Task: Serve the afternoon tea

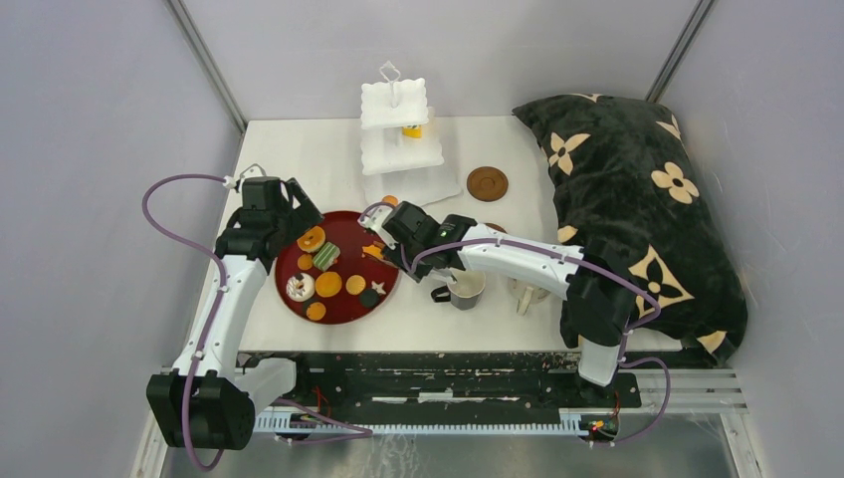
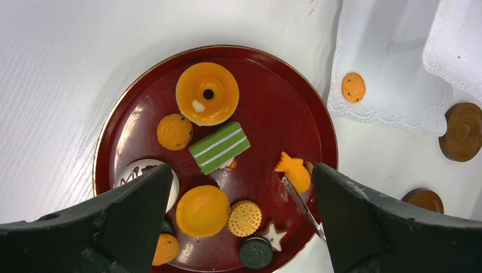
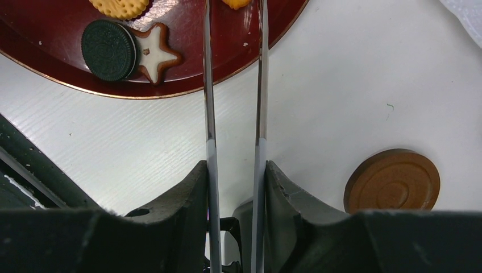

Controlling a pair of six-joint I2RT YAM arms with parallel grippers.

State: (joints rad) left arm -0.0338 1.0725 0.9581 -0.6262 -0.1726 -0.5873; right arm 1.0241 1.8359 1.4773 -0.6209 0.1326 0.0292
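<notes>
Toy sweets lie on the dark red tray (image 1: 343, 299): an orange donut (image 2: 207, 92), a green striped cake (image 2: 219, 147), orange discs (image 2: 202, 210), a star cookie (image 3: 156, 52) and a fish-shaped sweet (image 2: 294, 170). My right gripper (image 3: 235, 170) is shut on the metal tongs (image 3: 209, 102), whose tips close round the fish sweet at the tray's right side. My left gripper (image 2: 241, 227) is open and empty above the tray's left part. The white three-tier stand (image 1: 398, 129) is at the back, one orange cookie (image 2: 353, 87) on its bottom tier. Two mugs (image 1: 466, 289) stand near the front.
A black flowered pillow (image 1: 637, 199) fills the table's right side. Brown coasters (image 1: 487, 183) lie by the stand and near the tongs (image 3: 393, 181). A dark sandwich cookie (image 3: 108, 42) sits at the tray's near edge.
</notes>
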